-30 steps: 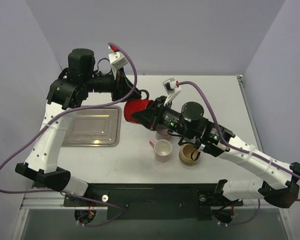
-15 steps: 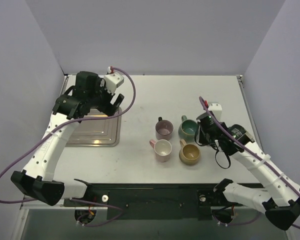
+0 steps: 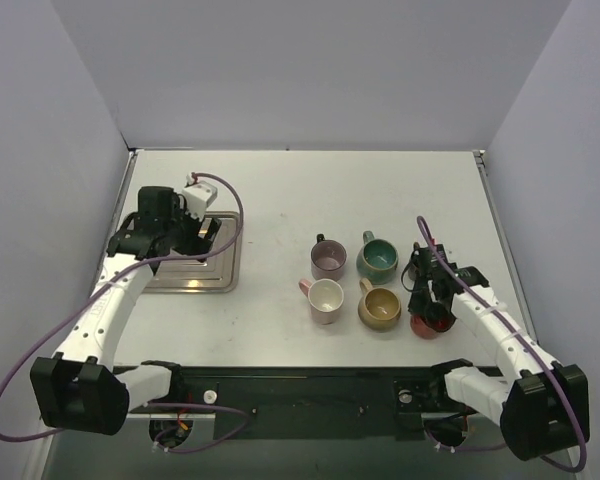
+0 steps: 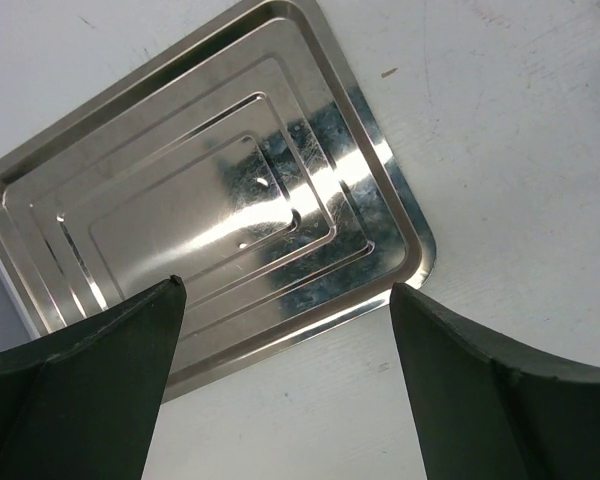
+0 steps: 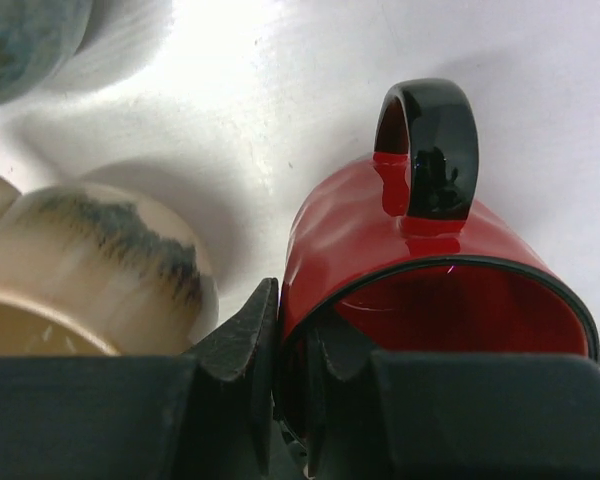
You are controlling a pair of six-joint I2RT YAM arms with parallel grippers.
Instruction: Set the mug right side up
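Note:
The red mug [image 5: 400, 240] with a black handle and rim has its mouth facing up toward the right wrist camera. It sits just right of the tan mug [image 5: 90, 250]. My right gripper [image 5: 290, 310] is shut on its rim, one finger inside and one outside the wall. From above, the red mug [image 3: 427, 323] is mostly hidden under the right gripper [image 3: 426, 298]. My left gripper [image 4: 285, 290] is open with nothing between its fingers, hovering over the near edge of the steel tray [image 4: 180, 200]. In the top view the left gripper [image 3: 202, 236] is at the far left.
Several mugs stand upright mid-table: a mauve mug [image 3: 328, 260], a teal mug [image 3: 377, 258], a white-and-pink mug [image 3: 326, 300] and the tan mug [image 3: 379, 308]. The steel tray [image 3: 185, 275] lies at the left. The table's right edge is close to the red mug.
A second ago both grippers met at the red mug, held sideways in the air. The left gripper let go and drew back over the tray. The right carried the mug down beside the tan mug.

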